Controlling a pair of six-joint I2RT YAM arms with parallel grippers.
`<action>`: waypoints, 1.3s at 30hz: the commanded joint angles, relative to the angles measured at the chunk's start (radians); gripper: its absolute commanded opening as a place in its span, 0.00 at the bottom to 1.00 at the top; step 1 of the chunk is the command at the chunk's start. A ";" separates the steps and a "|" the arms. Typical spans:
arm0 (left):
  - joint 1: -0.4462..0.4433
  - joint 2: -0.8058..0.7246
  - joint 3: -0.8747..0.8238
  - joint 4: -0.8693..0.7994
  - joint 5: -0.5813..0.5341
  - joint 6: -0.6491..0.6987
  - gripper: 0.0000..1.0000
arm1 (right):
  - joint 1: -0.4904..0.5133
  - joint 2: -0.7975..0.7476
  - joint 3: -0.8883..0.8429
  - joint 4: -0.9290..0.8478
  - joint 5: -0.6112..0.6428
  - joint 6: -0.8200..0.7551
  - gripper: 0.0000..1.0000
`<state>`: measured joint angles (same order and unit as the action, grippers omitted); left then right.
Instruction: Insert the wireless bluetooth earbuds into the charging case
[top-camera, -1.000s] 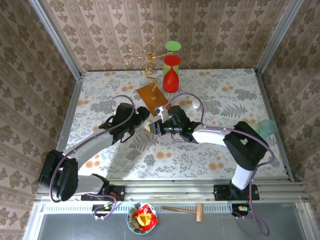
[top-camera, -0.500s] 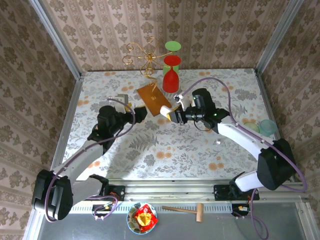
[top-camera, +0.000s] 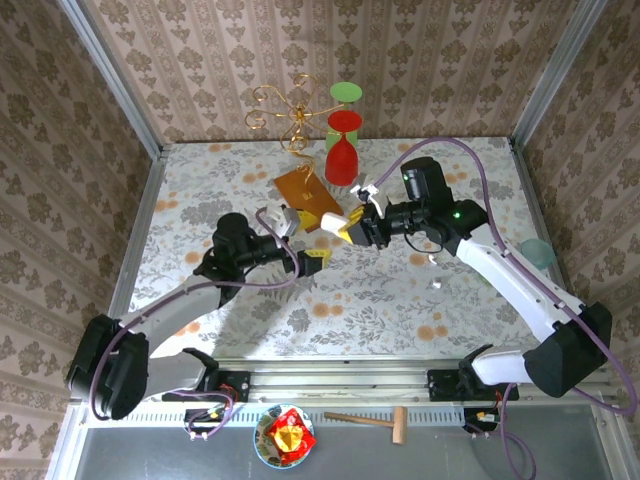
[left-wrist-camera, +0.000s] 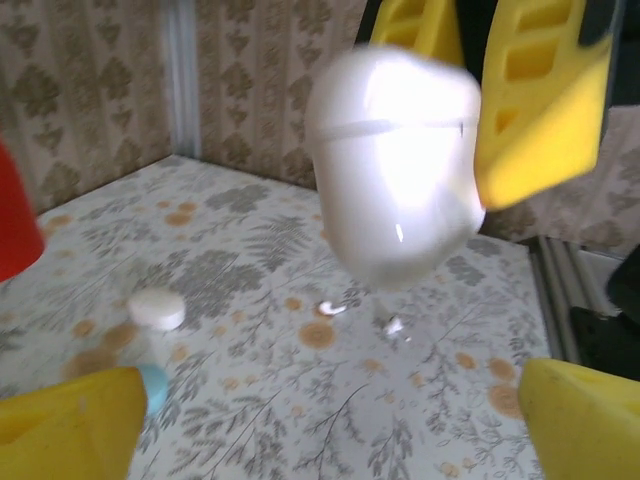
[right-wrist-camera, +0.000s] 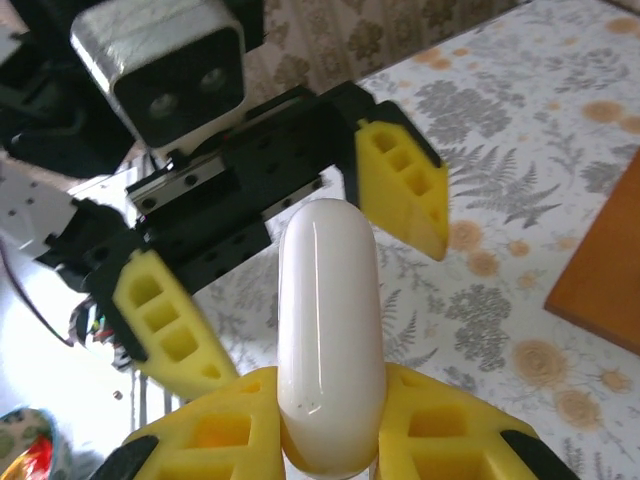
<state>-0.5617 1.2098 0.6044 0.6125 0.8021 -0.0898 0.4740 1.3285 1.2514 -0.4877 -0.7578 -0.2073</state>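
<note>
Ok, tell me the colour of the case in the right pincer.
The charging case is glossy white, clearest in the right wrist view.

Walls (top-camera: 200, 60) papered in beige-and-brown damask close me in on three sides, with bare metal posts (top-camera: 112, 75) at the far corners. My counter (top-camera: 380, 300) wears a pale cloth printed with grey ferns and orange blossoms, brightly lit. A ribbed aluminium rail (top-camera: 340, 380) runs along its near edge, with a grey ledge (top-camera: 150, 450) beyond it
</note>
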 joint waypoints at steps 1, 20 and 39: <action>-0.003 0.025 0.051 0.142 0.141 -0.051 0.89 | 0.009 -0.025 0.043 -0.109 -0.093 -0.066 0.05; -0.009 0.243 0.105 0.652 0.312 -0.455 0.37 | 0.020 -0.029 0.017 -0.041 -0.091 -0.064 0.01; -0.007 0.220 0.082 0.651 0.338 -0.331 0.00 | -0.017 -0.071 -0.030 0.102 0.012 0.089 0.48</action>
<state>-0.5682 1.4521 0.6769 1.2205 1.1213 -0.4725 0.4721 1.2827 1.2339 -0.4427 -0.7811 -0.1867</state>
